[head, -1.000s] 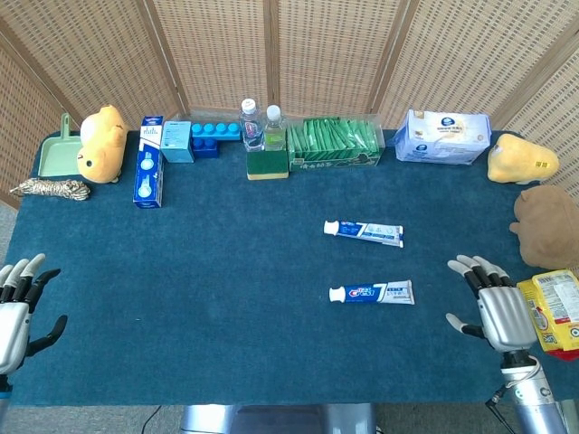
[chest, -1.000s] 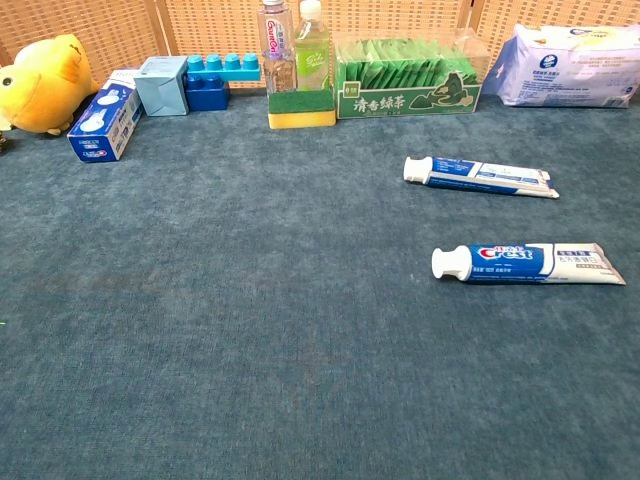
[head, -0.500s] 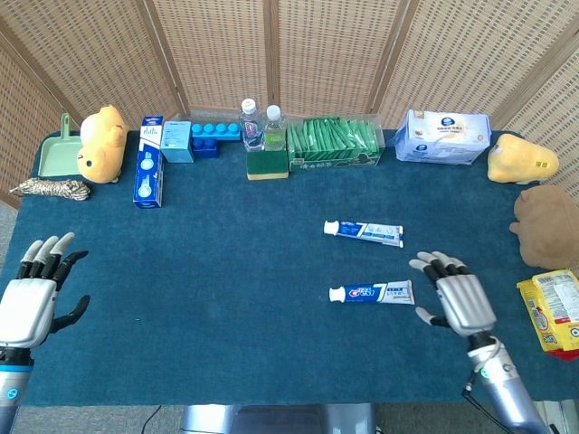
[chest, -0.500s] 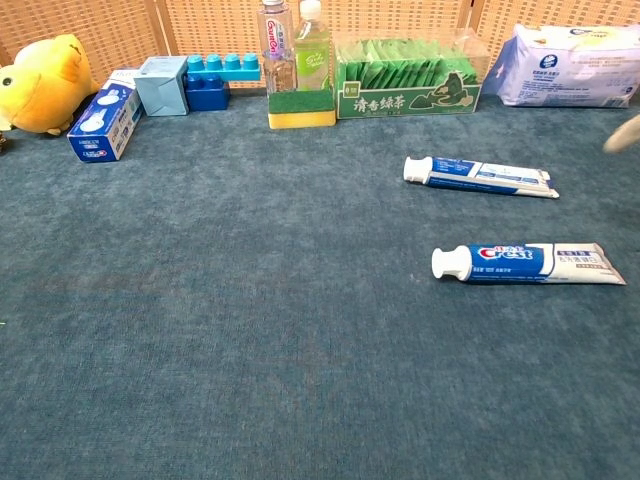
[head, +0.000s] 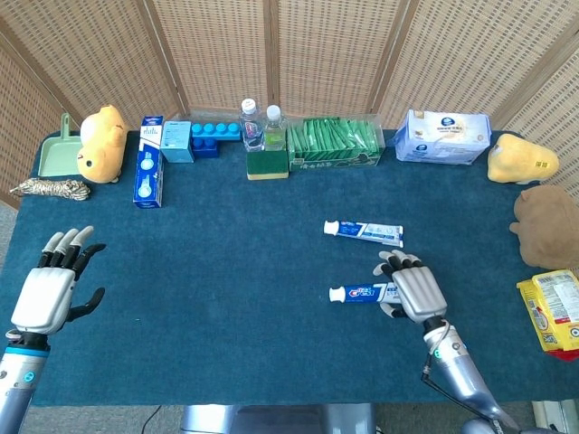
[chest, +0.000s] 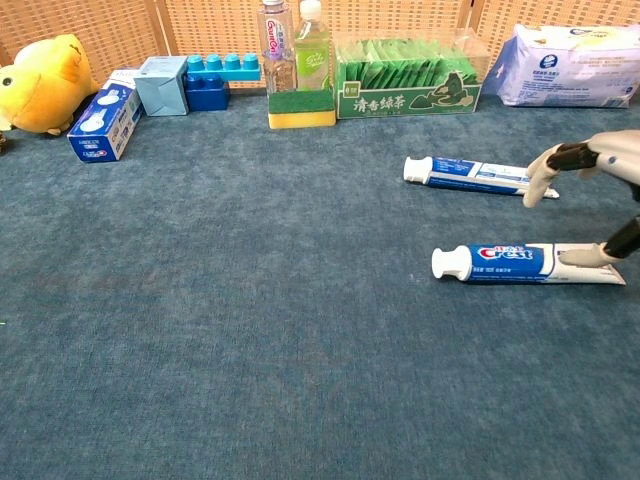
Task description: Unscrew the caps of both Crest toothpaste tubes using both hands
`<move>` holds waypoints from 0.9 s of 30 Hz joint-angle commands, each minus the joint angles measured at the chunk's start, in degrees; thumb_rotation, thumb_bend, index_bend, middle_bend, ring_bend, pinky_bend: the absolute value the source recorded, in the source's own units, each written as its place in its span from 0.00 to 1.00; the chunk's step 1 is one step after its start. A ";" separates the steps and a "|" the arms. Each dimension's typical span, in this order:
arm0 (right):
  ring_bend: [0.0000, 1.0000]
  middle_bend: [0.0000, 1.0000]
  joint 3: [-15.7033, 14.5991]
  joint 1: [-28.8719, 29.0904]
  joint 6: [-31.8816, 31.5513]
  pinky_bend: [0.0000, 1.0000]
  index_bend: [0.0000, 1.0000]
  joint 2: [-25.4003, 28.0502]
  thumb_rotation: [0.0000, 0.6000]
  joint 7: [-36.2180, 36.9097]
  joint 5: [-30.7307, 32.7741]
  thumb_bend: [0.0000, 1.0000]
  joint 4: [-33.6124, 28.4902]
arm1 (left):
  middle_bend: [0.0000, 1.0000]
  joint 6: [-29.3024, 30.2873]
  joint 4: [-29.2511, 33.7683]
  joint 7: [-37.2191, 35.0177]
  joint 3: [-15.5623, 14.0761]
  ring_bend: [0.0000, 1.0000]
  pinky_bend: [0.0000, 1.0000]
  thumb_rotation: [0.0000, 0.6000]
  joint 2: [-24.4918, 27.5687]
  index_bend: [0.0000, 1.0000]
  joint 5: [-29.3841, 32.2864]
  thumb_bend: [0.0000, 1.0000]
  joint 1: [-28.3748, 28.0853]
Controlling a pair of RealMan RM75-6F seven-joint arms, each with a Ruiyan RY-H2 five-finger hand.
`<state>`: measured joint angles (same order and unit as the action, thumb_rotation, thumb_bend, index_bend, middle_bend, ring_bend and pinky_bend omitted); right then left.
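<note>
Two Crest toothpaste tubes lie on the blue cloth, white caps pointing left. The far tube (head: pixel 363 231) (chest: pixel 478 174) lies alone. Over the tail end of the near tube (head: pixel 362 293) (chest: pixel 505 261) hovers my right hand (head: pixel 412 288) (chest: pixel 606 158), fingers spread, gripping nothing. Its thumb tip (chest: pixel 580 256) lies at the tube's tail, and a fingertip (chest: pixel 538 185) hangs near the far tube's tail. The near cap (chest: pixel 446 263) is uncovered. My left hand (head: pixel 52 290) is held open above the table's left front, far from both tubes, and shows only in the head view.
Along the back stand a yellow plush (head: pixel 100 143), blue boxes (head: pixel 149 172), blue blocks (head: pixel 213 136), two bottles (head: pixel 261 127) behind a sponge, a green packet box (head: pixel 333 145) and a tissue pack (head: pixel 443 137). More plush toys (head: pixel 544 217) and a snack bag (head: pixel 555 312) sit at right.
My right hand has swept left from the table's right edge to the near tube's tail. My left hand has moved slightly inward.
</note>
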<state>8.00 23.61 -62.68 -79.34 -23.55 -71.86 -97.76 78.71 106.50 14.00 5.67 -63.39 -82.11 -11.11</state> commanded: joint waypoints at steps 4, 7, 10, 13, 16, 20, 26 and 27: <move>0.14 0.19 -0.36 1.12 0.59 0.21 0.34 -1.92 1.00 -2.37 2.31 0.24 1.41 | 0.05 -0.29 -0.63 -0.33 0.05 0.02 0.03 1.00 -0.16 0.19 0.47 0.29 -0.39; 0.14 0.19 -0.91 1.45 0.69 0.21 0.33 -2.60 1.00 -3.83 3.47 0.24 1.71 | 0.05 -0.52 -1.01 -0.64 -0.07 0.02 0.03 1.00 -0.29 0.19 0.70 0.29 -0.57; 0.14 0.19 -1.13 1.67 0.56 0.21 0.33 -3.04 1.00 -4.58 4.22 0.23 1.89 | 0.05 -0.51 -1.28 -0.91 -0.15 0.02 0.03 1.00 -0.43 0.19 0.75 0.29 -0.67; 0.14 0.19 -1.33 1.89 0.45 0.21 0.33 -3.39 1.00 -5.07 4.91 0.24 2.23 | 0.05 -0.45 -1.50 -1.15 -0.28 0.02 0.03 1.00 -0.47 0.19 0.73 0.29 -0.71; 0.14 0.19 -1.58 2.15 0.46 0.21 0.33 -3.84 1.00 -5.33 5.43 0.24 2.75 | 0.05 -0.18 -1.66 -1.36 -0.40 0.02 0.03 1.00 -0.42 0.19 0.65 0.29 -0.66; 0.14 0.19 -1.77 2.59 0.69 0.21 0.33 -4.32 1.00 -5.45 5.90 0.24 3.40 | 0.05 0.27 -1.72 -1.57 -0.43 0.02 0.03 1.00 -0.23 0.19 0.60 0.29 -0.56; 0.14 0.20 -1.94 3.14 1.07 0.21 0.34 -4.77 1.00 -5.30 6.58 0.24 4.35 | 0.05 0.64 -1.55 -1.71 -0.80 0.02 0.03 1.00 0.05 0.19 0.28 0.29 -0.38; 0.14 0.20 -1.96 3.26 1.15 0.21 0.35 -4.84 1.00 -5.24 6.68 0.24 4.53 | 0.05 0.77 -1.52 -1.71 -0.86 0.02 0.03 1.00 0.05 0.19 0.24 0.29 -0.32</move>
<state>6.06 26.81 -61.58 -84.13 -28.83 -65.23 -93.30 79.47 104.97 12.30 4.83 -63.34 -81.86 -11.44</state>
